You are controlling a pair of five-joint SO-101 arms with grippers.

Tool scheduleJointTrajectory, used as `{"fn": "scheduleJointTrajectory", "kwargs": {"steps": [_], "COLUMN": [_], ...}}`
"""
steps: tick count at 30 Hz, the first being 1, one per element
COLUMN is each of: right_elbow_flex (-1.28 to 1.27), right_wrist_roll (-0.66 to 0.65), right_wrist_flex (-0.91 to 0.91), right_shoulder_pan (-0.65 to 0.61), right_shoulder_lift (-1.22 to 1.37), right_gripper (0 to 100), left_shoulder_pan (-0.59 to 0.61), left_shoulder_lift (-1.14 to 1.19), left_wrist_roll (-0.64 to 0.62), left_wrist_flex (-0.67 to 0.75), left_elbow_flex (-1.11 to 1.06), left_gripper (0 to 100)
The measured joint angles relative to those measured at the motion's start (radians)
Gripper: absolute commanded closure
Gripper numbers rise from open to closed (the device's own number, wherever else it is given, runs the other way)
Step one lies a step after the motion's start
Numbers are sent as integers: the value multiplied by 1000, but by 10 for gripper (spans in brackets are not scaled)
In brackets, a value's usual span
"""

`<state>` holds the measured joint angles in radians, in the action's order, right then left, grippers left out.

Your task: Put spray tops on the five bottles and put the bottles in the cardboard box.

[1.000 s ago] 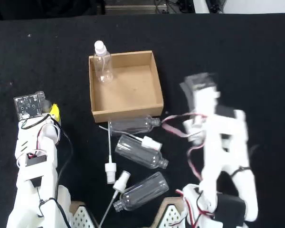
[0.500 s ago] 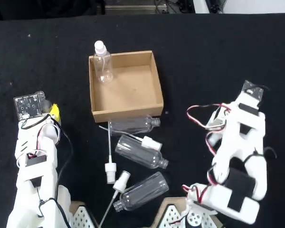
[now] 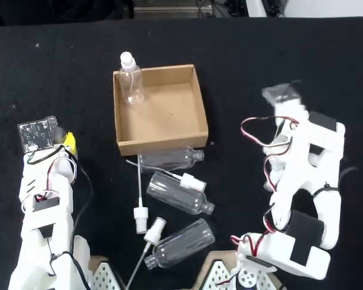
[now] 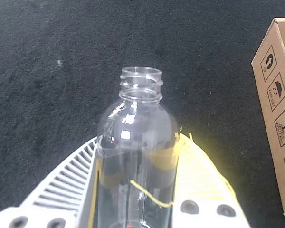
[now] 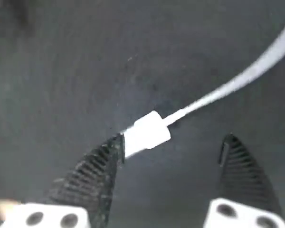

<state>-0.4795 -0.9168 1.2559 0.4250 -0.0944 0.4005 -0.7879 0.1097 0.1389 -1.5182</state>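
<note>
High view first: we've got the cardboard box [image 3: 163, 144] around mid-table, with one capped bottle [image 3: 132, 81] standing upright in its far-left corner. Three bare bottles [image 3: 180, 194] lie on their sides just on the near side of the box. Loose spray tops [image 3: 141, 212] with long thin tubes lie among them, and one rests across the middle bottle. The left arm [image 3: 43, 199] is at the near left, and the right arm [image 3: 305, 175] is over on the right, well apart from the box.

Left wrist view: the left gripper [image 4: 140, 142] is pinching an open-necked bottle [image 4: 137, 114] around its body, and the box's side wall is nearby.

Right wrist view: the right gripper [image 5: 173, 142] has its jaws spread wide over the black mat [image 5: 61, 57]. A white spray top piece [image 5: 147, 134] with a thin tube sits right at one fingertip. We can't tell if it's actually touching.
</note>
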Motion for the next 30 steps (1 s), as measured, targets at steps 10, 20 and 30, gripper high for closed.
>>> {"fn": "scheduleJointTrajectory", "kwargs": {"steps": [10,20,30], "right_elbow_flex": [-121,-338,-339], "right_wrist_roll": [-882,-933,-413], "right_wrist_flex": [-21,-374,-431], "right_shoulder_pan": [35,35,38], "right_shoulder_lift": [0,0,-2], "right_gripper": [698,734,896], "left_shoulder_pan": [0,0,0], "left_shoulder_lift": [0,0,0], "left_wrist_roll": [0,0,0], "left_wrist_flex": [0,0,0], "left_elbow_flex": [0,0,0], "left_gripper": [970,970,970]}}
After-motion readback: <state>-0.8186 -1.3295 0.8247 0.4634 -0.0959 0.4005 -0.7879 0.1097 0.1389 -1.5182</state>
